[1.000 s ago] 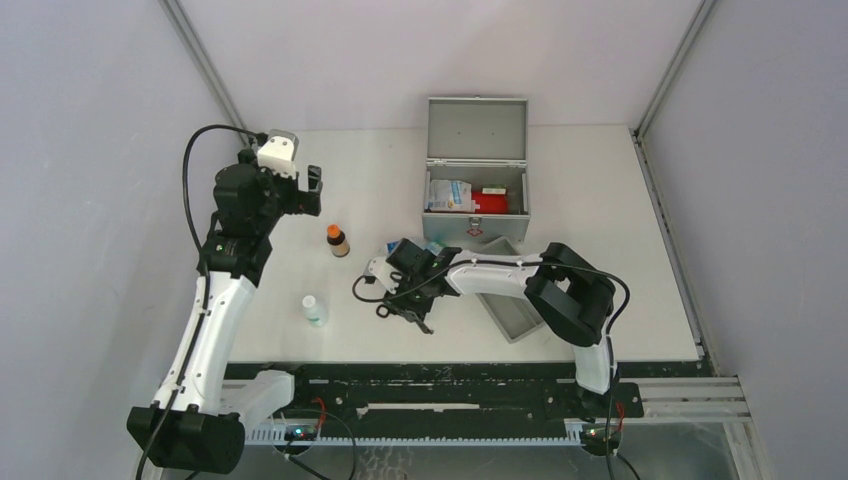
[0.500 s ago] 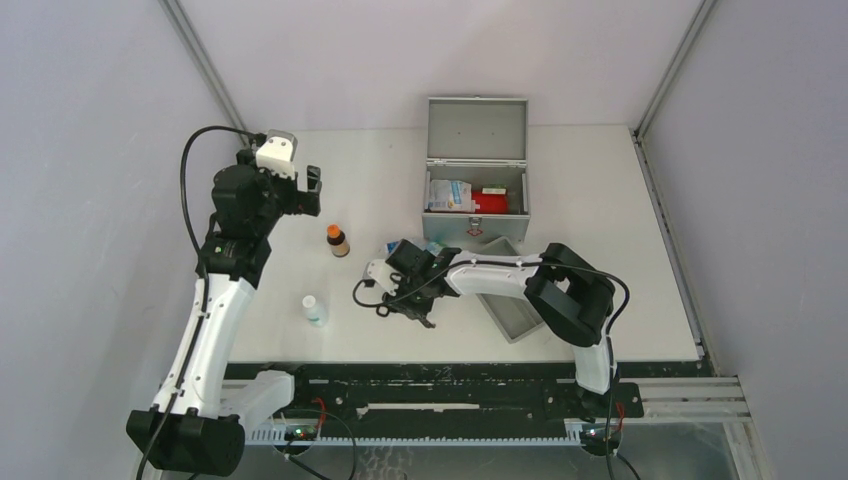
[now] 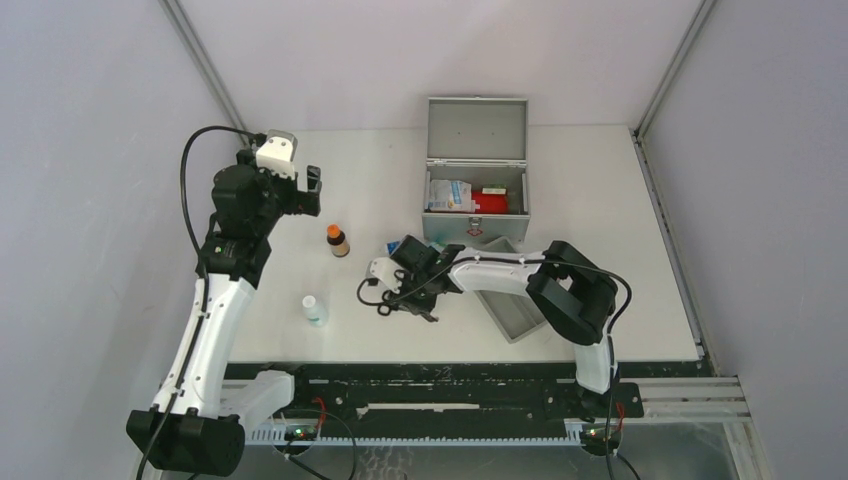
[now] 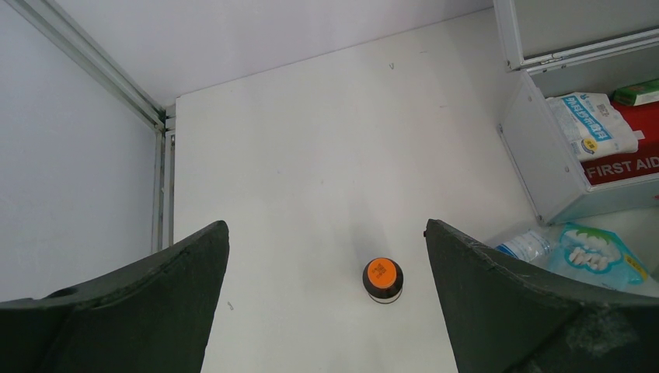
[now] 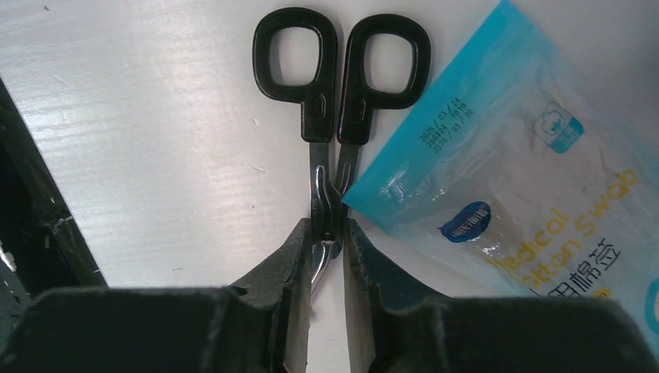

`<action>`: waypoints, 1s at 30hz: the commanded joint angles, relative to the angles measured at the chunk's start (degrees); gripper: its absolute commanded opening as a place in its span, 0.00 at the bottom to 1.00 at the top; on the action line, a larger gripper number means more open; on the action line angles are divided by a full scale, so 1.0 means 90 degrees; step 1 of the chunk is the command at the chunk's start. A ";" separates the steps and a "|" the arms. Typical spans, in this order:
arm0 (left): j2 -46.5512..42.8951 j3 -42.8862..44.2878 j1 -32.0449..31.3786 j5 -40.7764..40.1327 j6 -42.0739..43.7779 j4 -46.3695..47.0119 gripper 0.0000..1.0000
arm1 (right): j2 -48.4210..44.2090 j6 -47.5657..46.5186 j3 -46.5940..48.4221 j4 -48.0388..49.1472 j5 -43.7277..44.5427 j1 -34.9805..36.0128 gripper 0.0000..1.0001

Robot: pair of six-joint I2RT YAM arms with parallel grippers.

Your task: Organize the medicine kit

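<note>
Bare table (image 4: pixel 311 140) is lying open under my left gripper (image 4: pixel 325 225), only an orange-capped bottle (image 4: pixel 382 280) standing there; by my right gripper (image 5: pixel 328 227), a swab packet (image 5: pixel 505 210) is crowding the scissors (image 5: pixel 330 85) on one side.

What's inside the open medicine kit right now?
Inside the medicine kit lie a blue-and-white packet, a red pouch marked FIRST AID and a green-edged box. Whatever sits under them is covered.
</note>
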 commanded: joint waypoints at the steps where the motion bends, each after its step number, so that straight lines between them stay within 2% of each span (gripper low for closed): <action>1: -0.0129 0.0017 0.0030 0.0074 -0.0060 0.0147 1.00 | -0.0022 -0.0296 -0.0232 -0.0489 0.0059 -0.0288 0.14; 9: -0.0154 -0.0021 0.0032 -0.0012 -0.0045 0.0162 1.00 | -0.0436 -0.0603 -0.0232 -0.0617 -0.0274 -0.0555 0.00; 30: -0.0082 -0.0021 0.0032 0.0028 -0.0005 0.0176 1.00 | -0.1494 -0.1285 -0.0511 -0.1229 -0.1041 -0.0398 0.00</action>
